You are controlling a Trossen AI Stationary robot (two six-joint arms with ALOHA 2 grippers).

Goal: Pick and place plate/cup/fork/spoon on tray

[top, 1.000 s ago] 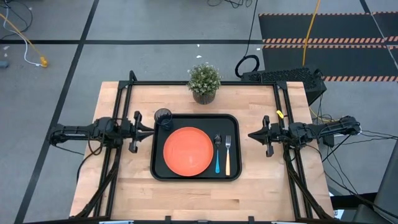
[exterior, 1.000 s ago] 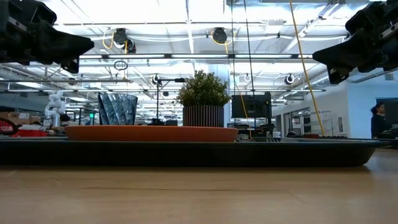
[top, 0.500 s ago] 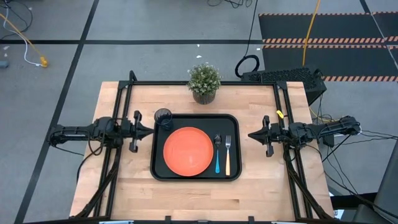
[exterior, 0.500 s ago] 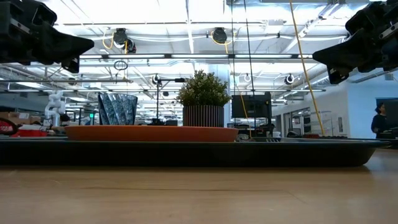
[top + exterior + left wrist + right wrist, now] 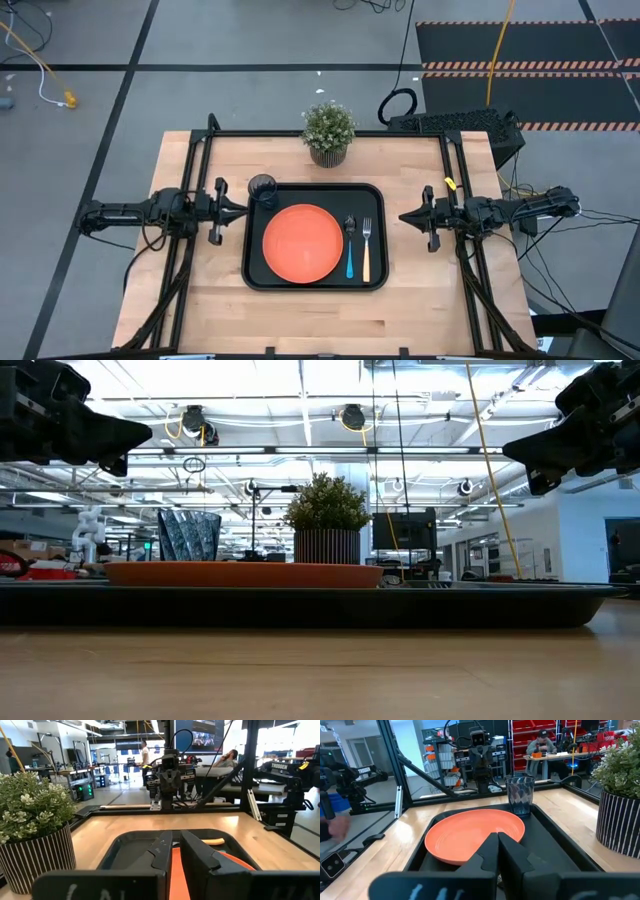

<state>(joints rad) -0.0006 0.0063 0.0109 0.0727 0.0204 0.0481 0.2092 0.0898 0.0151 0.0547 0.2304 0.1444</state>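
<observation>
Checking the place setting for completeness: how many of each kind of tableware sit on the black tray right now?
Plate: 1
Cup: 1
Fork: 1
Spoon: 1
Total: 4, all on the tray

i work in a robotics lab: other robot rigs (image 5: 479,750), red parts bins (image 5: 525,735), taped floor (image 5: 130,68).

fork (image 5: 214,841) in plain view, spoon too
</observation>
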